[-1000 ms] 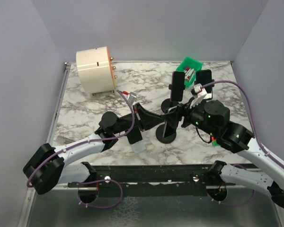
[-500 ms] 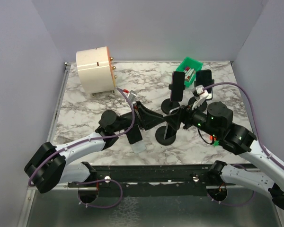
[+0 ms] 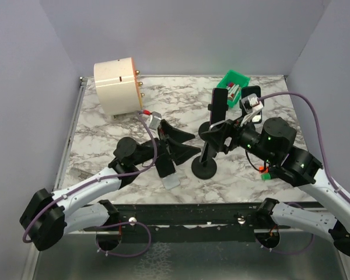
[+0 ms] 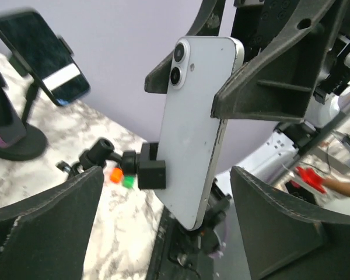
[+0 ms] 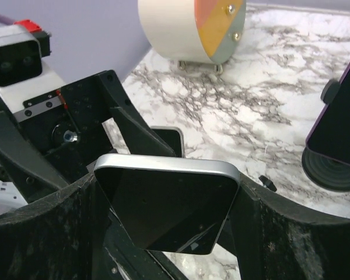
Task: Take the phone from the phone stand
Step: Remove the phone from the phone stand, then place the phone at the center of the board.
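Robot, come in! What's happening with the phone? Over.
Left gripper open, apart from phone. Right gripper shut on phone. Phone out of stand. Other stands close behind.

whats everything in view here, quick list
phone: 1, white back, lifted out of the near stand
phone stand: 1, black, near centre
other phones on stands: 2, dark, far right
flat phone: 1, dark, lying under the left arm
drum: 1, cream, far left
bin: 1, green, far right
small blocks: green and orange, near right
table: marble
left gripper: open, beside the stand
right gripper: closed on the phone's edges
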`<state>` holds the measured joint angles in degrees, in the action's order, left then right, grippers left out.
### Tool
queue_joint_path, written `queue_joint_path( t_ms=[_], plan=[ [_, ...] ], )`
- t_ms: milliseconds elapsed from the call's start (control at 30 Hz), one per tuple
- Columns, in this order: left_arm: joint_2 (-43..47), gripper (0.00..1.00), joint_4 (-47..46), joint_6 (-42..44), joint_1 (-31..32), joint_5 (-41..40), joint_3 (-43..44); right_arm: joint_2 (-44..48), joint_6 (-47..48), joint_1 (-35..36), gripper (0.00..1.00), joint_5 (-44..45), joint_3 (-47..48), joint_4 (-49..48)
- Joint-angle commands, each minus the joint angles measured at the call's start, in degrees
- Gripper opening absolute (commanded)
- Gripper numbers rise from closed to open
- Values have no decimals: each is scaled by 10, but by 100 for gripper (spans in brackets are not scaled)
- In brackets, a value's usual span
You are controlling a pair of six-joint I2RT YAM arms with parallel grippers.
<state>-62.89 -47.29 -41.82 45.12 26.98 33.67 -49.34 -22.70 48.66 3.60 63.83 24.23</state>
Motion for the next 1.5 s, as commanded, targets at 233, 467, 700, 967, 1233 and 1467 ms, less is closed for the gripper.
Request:
queue_joint_path(
  t_ms=[233, 467, 700, 967, 1233, 1467],
  plan=[
    [98, 99, 208, 211, 0, -72, 98, -54, 0, -2, 0, 23, 124, 23],
    [48, 99, 322, 264, 0, -23, 191, -97, -2, -2, 1, 18, 162, 23],
    [32, 85, 330, 265, 1, 5, 205, -114, -4, -2, 0, 12, 173, 15],
    [7, 51, 328, 256, 2, 26, 229, -120, -9, -2, 0, -2, 170, 4],
    [-17, 46, 324, 239, 4, 40, 252, -121, -18, -2, 0, -14, 173, -2],
    [-29, 21, 326, 245, 6, 38, 258, -115, -20, -2, 1, -15, 172, 0]
  ],
)
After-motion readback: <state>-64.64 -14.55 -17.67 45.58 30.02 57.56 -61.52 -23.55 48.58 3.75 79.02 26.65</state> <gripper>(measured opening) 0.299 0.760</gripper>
